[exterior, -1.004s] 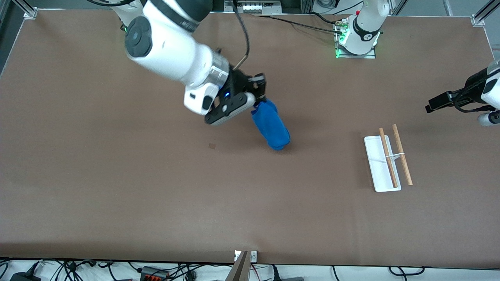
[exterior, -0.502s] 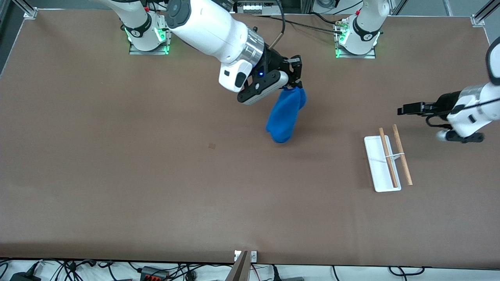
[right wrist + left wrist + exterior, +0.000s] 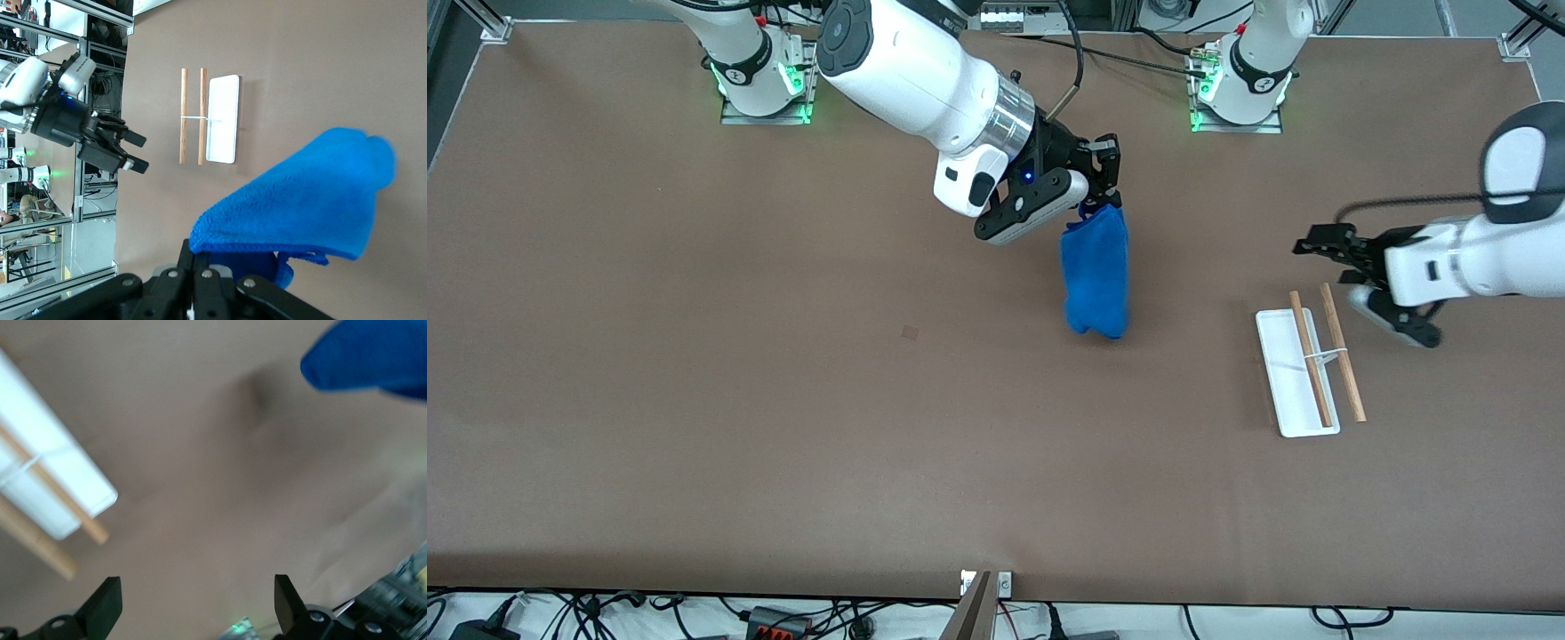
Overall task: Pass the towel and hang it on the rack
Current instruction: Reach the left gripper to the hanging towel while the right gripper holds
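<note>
1. The right gripper (image 3: 1104, 182) is seen in the air over the middle of the table (image 3: 694, 400), somewhat toward the robots' bases. Its fingers are pressed fully together on the top edge of the towel (image 3: 1096, 280).
2. The towel, bright blue and plush, is seen hanging down from that pinch, bunched and folded. From the front view it cannot be told whether its lower end touches the table. In the right wrist view the towel (image 3: 300, 200) is shown draped out from the closed fingertips (image 3: 193, 270).
3. The left gripper (image 3: 1325, 249) is held in the air toward the left arm's end of the table, just above the end of the rack (image 3: 1303, 364) that lies farther from the front camera. Its fingers (image 3: 107, 603) are spread wide apart and nothing is held between them.
4. The rack is noted resting on the table, well apart from the towel: a white tray base with a thin wire support carrying two parallel wooden rods (image 3: 1341, 351). Nothing is hung on the rods.
5. In the left wrist view the rack (image 3: 63, 500) and a tip of the towel (image 3: 367, 357) are both visible over bare tabletop.
</note>
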`<action>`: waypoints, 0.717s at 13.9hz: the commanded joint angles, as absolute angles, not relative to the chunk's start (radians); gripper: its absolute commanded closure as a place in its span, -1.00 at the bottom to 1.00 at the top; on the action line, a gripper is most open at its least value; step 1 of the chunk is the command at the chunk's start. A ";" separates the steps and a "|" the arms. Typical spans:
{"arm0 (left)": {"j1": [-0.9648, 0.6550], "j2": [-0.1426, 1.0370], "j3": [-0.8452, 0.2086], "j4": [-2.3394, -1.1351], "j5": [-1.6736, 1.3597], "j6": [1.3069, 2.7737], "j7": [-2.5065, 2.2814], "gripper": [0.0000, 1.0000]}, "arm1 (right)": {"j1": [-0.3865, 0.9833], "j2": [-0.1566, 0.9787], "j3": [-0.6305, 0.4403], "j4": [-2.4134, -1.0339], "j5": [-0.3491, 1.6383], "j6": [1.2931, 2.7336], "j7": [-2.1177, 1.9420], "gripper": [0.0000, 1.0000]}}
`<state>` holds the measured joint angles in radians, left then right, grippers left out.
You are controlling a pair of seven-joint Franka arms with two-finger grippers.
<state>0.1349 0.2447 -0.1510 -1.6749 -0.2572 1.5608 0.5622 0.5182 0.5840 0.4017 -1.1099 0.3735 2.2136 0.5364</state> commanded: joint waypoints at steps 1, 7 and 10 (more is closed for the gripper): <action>0.138 0.230 -0.196 -1.762 -0.314 1.681 0.776 -1.00 | 0.529 0.589 0.399 -1.092 0.373 2.218 0.549 1.00; 0.141 0.204 -0.276 -1.966 -0.547 1.952 1.145 -1.00 | 0.531 0.589 0.399 -1.092 0.345 2.218 0.549 1.00; 0.137 0.206 -0.320 -2.031 -0.638 2.034 1.236 -1.00 | 0.531 0.588 0.399 -1.092 0.347 2.218 0.549 1.00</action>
